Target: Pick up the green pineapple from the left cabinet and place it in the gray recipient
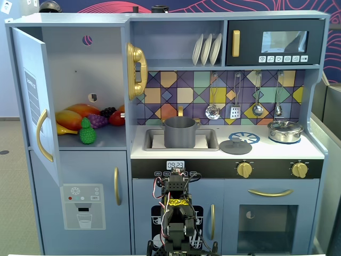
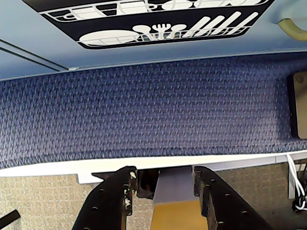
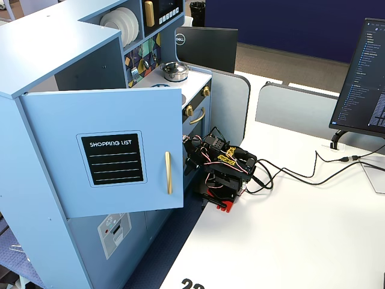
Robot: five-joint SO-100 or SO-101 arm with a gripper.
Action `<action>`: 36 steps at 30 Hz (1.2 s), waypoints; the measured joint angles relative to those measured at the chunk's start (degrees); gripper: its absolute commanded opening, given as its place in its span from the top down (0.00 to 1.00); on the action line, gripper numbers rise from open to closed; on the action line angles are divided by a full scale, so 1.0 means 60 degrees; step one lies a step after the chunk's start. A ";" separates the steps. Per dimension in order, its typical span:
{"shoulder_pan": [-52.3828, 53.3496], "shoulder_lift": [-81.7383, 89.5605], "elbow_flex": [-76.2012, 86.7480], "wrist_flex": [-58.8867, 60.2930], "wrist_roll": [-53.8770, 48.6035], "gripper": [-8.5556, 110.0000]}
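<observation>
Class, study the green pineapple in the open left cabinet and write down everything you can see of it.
The green pineapple is a small bright green toy, plastic by its look, with a bumpy rounded body and a pointed leafy top. It stands upright on the shelf of the left cabinet, near the shelf's front edge, with the door swung open. Behind it lies a pile of other toy fruit; it seems to touch the yellow-orange pieces. Nothing grips it. Only the front fixed view shows it.

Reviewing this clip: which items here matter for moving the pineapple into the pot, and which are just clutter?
Part of the job:
green pineapple
left cabinet, door open
gray pot in the sink
pincer, empty, jaws apart

Just lying about:
purple grapes
mango
silver lidded pot
flat gray lid
microwave
</observation>
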State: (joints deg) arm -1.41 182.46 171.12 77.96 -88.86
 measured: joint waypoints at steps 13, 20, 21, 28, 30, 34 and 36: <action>0.0293 0.0000 0.0000 0.0000 0.0000 0.93; -0.1890 -0.0015 0.0278 -0.0469 -0.0117 0.93; -0.2446 -0.0190 0.0278 -0.0835 0.0015 0.93; -0.5537 -0.0366 0.0278 -0.7310 0.0044 0.85; -0.6108 -0.0674 0.0029 -0.9185 -0.0161 0.82; -0.6943 -0.1230 -0.0718 -1.1147 -0.0542 0.81; -0.7134 -0.1641 -0.1084 -1.1675 -0.0718 0.80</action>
State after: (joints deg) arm -44.21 172.62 164.62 7.91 -93.16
